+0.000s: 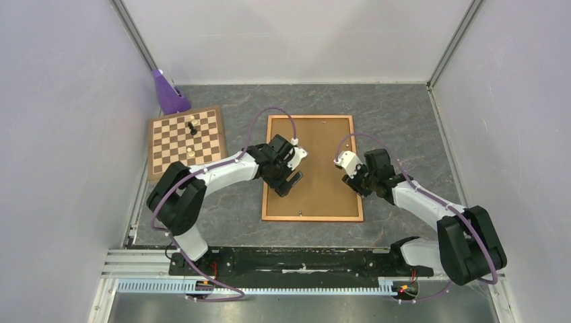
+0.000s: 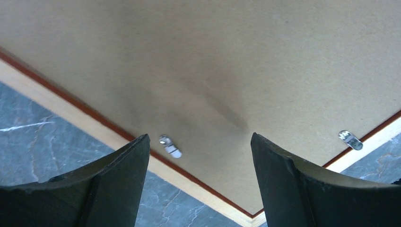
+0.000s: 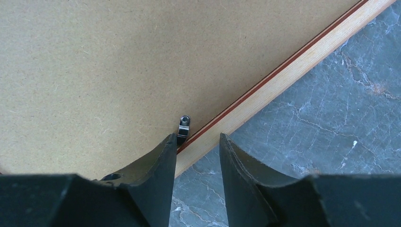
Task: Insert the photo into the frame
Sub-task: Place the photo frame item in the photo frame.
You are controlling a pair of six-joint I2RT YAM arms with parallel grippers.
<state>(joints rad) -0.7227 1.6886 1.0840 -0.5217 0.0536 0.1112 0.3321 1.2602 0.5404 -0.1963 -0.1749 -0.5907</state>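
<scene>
The frame (image 1: 312, 218) lies flat on the table (image 1: 404, 134), seemingly face down, thin orange-brown rails enclosing a brown backing panel (image 1: 320, 134).

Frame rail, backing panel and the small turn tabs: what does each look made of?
The frame rail looks like wood: pale and matt on this side, with a red-brown line along its inner edge. The backing panel looks like hardboard: flat tan, matt, with fine fibres. The tab is probably metal: small, dark and glinting.
</scene>
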